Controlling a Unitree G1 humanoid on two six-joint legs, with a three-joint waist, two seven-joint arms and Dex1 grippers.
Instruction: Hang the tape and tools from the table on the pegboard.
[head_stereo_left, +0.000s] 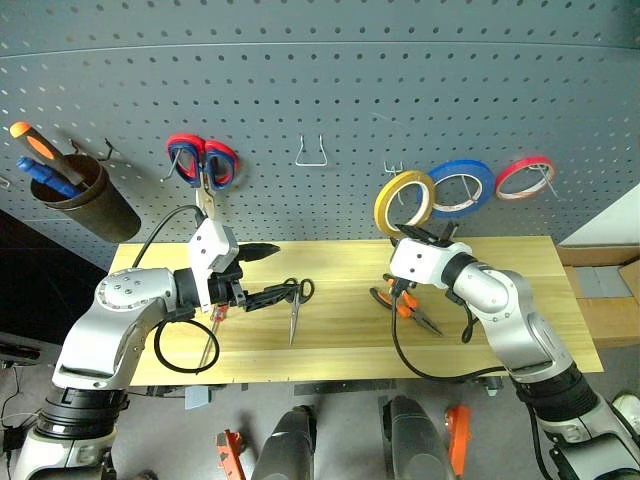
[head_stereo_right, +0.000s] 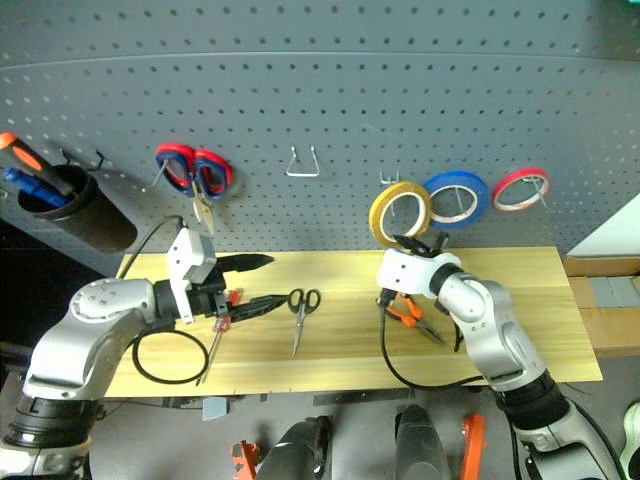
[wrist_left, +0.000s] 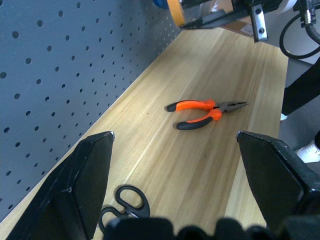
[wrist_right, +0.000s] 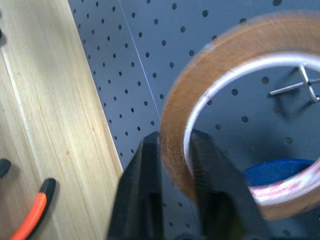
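Nearest the head camera, the screwdriver (head_stereo_left: 210, 338), scissors (head_stereo_left: 296, 305) and pliers (head_stereo_left: 405, 305) lie on the tabletop (head_stereo_left: 340, 345), well apart from the pegboard (head_stereo_left: 320, 90) hooks, and the left pincer (head_stereo_left: 258, 272) hangs above them with its fingers wide apart, gripping nothing. Over the pliers, the right pincer (wrist_right: 174, 150) has a finger on each side of the tape's (head_stereo_left: 403, 201) band at the board, with the hook (wrist_right: 300, 85) left of the blue roll (head_stereo_left: 461, 187) through its hole. To finish well, it should probably let go and draw clear only once the hook bears the roll, or the tape may drop.
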